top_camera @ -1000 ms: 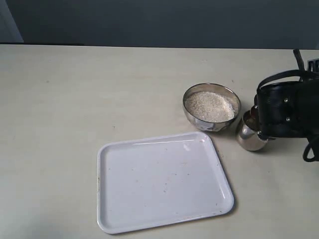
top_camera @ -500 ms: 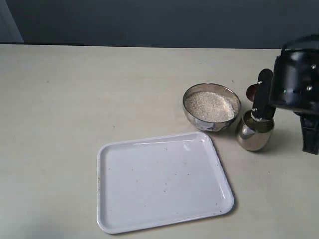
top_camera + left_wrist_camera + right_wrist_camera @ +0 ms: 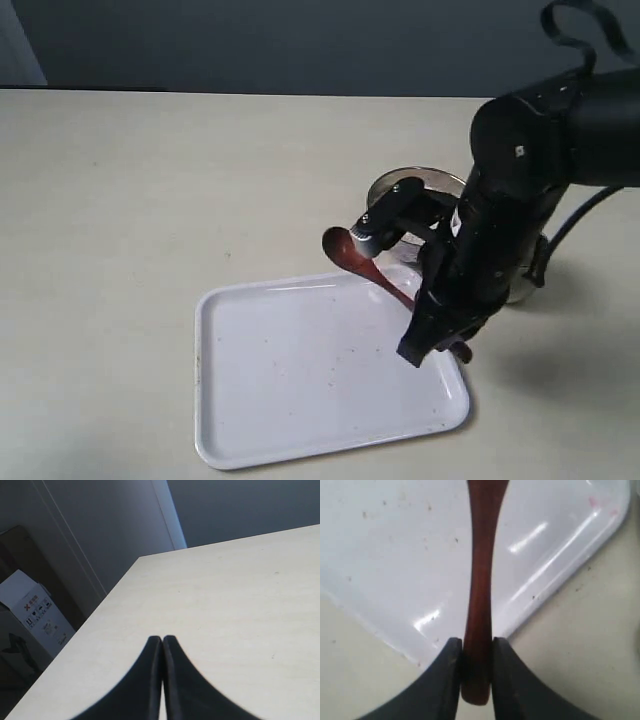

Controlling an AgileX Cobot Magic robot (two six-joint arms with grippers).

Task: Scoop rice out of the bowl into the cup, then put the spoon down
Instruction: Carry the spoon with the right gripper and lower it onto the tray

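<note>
My right gripper [image 3: 443,340] is shut on the handle of the dark reddish-brown spoon [image 3: 345,249] near its end. The spoon slants over the right side of the white tray [image 3: 300,380], its oval head raised and pointing left. In the right wrist view the fingers [image 3: 452,652] clamp the spoon handle [image 3: 480,580] above the tray corner [image 3: 395,555]. The far and left rim of the steel bowl [image 3: 398,180] shows behind the arm, and its rice is mostly hidden. A sliver of the cup [image 3: 518,293] peeks out beside the arm. My left gripper [image 3: 162,640] is shut on nothing over bare table.
The pale table [image 3: 150,200] stretches left and behind the tray. The right arm's black cable [image 3: 575,215] loops at the right. In the left wrist view a table edge and a cardboard box [image 3: 30,610] lie beyond.
The right arm swung left from over the cup to the tray's right side, carrying the spoon. It now covers most of the bowl and the cup.
</note>
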